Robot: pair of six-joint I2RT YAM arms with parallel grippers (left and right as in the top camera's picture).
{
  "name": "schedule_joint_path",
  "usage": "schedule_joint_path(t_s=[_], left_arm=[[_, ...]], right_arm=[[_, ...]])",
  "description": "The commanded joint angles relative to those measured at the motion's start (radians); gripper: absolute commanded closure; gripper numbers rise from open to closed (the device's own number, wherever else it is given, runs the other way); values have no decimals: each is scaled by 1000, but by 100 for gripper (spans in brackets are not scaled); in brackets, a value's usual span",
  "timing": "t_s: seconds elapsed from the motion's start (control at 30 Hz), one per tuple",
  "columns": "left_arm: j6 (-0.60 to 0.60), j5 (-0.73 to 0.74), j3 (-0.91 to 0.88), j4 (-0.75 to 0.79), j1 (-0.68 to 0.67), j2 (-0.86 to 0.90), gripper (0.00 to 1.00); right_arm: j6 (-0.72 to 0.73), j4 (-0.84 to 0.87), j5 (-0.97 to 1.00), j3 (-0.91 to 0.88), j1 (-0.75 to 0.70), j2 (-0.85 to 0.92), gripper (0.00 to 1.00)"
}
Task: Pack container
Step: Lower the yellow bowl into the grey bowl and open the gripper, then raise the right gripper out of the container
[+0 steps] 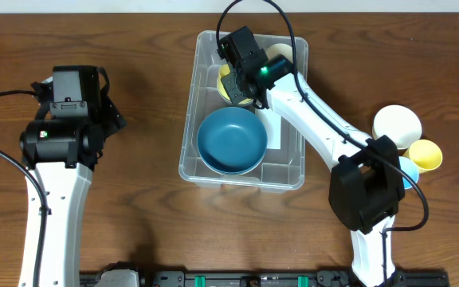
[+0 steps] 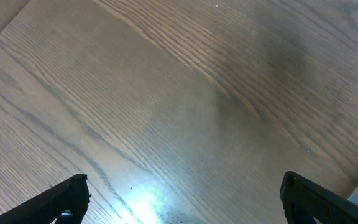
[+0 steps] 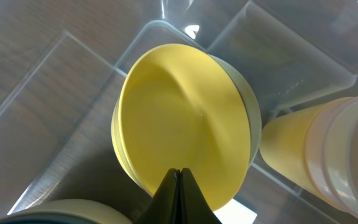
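Container (image 1: 188, 119): clear bin, centre of table (image 1: 134, 48). Contents: blue bowl (image 1: 231, 140) upright at near end; yellow bowl (image 3: 179, 118) at far end, beside wall.
Right gripper (image 3: 179, 177): inside container, jaws clenched, tips at yellow bowl's near rim; hold on rim not determinable.
Left gripper (image 2: 182, 202): jaws released wide, over bare wood, well left of container.
White bowl (image 1: 397, 123): on table, right of container.

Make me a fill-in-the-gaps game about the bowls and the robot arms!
The big bowl inside the container is ___. The left tool hangs wide ___ above the table. The right tool, shut, points at a small bowl coloured ___.
Missing words: blue, open, yellow.
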Motion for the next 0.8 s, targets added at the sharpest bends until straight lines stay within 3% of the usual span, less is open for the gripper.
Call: schedule_joint_path(t_s=[0.0, 0.13, 0.33, 0.77], left_arm=[[6, -20, 2, -3, 3, -6, 2], [6, -20, 2, -3, 3, -6, 2], [6, -20, 2, -3, 3, -6, 2], [6, -20, 2, -3, 3, -6, 2]], right_arm=[[14, 7, 2, -16, -8, 26, 99], [29, 2, -20, -20, -7, 45, 99], [-116, -25, -327, -19, -2, 59, 99], [-79, -34, -171, -5, -27, -2, 99]])
